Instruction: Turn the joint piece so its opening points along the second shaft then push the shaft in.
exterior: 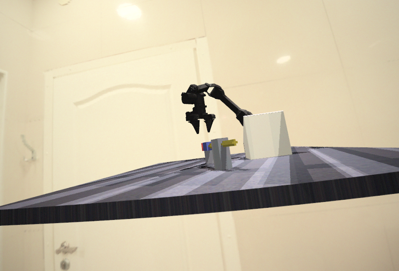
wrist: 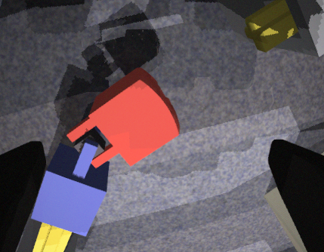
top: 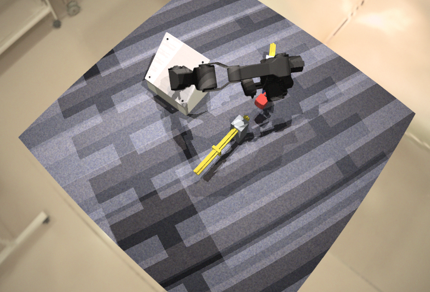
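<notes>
The red joint piece (top: 261, 100) (wrist: 134, 121) hangs on the blue fork (wrist: 67, 200) (exterior: 206, 146) at the end of the fixed yellow shaft (top: 272, 49) (wrist: 51, 238). Its far end faces roughly toward the second yellow shaft (top: 208, 159) (exterior: 229, 142) (wrist: 271, 28); exact alignment cannot be told and its opening is hidden. The second shaft passes through the grey block (top: 239, 122) (exterior: 220, 155), its short tip apart from the red piece. My gripper (exterior: 203, 132) (wrist: 159, 152) is open and empty above the joint; its fingers are hidden in the top view.
The arm reaches over from the white base box (top: 173, 56) (exterior: 267, 135). A yellow collar (top: 216, 149) sits on the second shaft, outside its block. The fixed shaft's block (top: 269, 57) is mostly hidden beneath the arm. The patterned table top (top: 278, 191) carries everything.
</notes>
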Available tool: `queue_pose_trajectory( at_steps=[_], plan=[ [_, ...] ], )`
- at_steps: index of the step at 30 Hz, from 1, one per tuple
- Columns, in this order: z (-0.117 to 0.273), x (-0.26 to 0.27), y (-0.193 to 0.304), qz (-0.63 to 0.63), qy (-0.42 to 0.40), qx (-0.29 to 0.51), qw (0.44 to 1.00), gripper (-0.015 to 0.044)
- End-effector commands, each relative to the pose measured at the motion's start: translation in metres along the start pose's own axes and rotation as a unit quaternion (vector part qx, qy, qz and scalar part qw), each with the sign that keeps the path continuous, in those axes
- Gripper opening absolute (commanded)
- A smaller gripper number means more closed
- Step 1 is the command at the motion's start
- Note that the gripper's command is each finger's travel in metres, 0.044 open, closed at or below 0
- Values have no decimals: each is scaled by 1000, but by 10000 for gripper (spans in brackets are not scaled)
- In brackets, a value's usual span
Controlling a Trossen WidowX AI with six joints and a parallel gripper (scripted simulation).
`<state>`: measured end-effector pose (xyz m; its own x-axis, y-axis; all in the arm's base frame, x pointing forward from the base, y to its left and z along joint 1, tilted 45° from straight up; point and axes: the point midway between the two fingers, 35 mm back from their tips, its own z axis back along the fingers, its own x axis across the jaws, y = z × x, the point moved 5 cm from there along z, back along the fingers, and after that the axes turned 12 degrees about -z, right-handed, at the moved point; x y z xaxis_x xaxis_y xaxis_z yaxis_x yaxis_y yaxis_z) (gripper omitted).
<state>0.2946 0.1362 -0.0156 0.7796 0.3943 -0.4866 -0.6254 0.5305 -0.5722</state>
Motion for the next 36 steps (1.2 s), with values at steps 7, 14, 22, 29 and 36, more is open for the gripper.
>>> queue_pose_trajectory(
  at_steps=[7,14,22,29,36],
  plan=[
    [32,-7,-4,164,-22,16,986,440],
    [52,-14,-6,278,-37,22,959,440],
    [52,-14,-6,281,-36,20,959,440],
    [43,-21,-19,197,-50,52,978,440],
    [32,-31,-34,86,-65,94,990,440]
  ],
)
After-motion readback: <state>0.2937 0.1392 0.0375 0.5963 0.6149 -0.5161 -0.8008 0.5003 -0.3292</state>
